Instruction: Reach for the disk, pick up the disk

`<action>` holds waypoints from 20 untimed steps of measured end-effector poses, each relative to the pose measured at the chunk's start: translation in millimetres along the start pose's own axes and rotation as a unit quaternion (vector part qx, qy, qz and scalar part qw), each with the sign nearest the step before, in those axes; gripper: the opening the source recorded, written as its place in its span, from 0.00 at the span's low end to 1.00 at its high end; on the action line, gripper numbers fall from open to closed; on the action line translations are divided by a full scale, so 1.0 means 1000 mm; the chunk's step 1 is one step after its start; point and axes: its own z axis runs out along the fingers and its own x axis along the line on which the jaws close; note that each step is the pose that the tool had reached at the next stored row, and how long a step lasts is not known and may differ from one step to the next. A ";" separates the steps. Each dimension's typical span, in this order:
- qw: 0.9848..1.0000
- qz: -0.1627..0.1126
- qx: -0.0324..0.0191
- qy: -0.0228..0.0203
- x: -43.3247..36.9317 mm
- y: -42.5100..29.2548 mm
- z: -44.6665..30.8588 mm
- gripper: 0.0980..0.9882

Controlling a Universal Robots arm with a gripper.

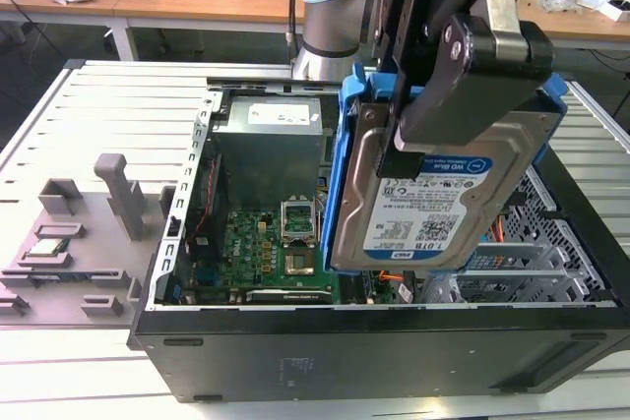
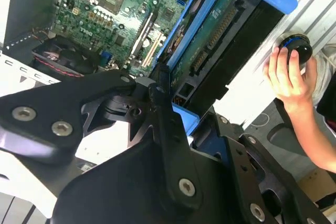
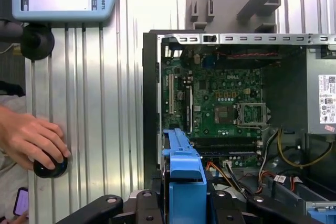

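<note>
Hand [image 1: 413, 150] pinching the disk [image 1: 423, 199] and holding it up over the open computer case [image 1: 374, 341].

Black fingers are pressing against the disk's labelled face and its back, gripping it near the top edge — the disk is hanging tilted, clear of the drive bays [image 1: 522, 253] at the exterior view's right, so reaching and grasping are looking done and the lift is appearing well under way, if not complete. In the first wrist view the blue rail [image 3: 184, 169] is standing edge-on between the fingers, above the motherboard [image 3: 210, 103]. A person's hand [image 3: 29, 140] is resting on a black knob [image 3: 50, 167] on the slatted desk [image 3: 105, 103] beside the case. The far finger's contact is being hidden behind the disk, and the arm is being cut off at the frame's top.
</note>
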 end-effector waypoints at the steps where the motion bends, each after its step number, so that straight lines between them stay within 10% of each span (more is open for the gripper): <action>1: 1.000 0.000 0.000 0.000 -0.0042 -0.0015 0.0000 0.30; 20: 1.000 0.000 -0.001 0.004 -0.0480 -0.0313 0.0040 0.30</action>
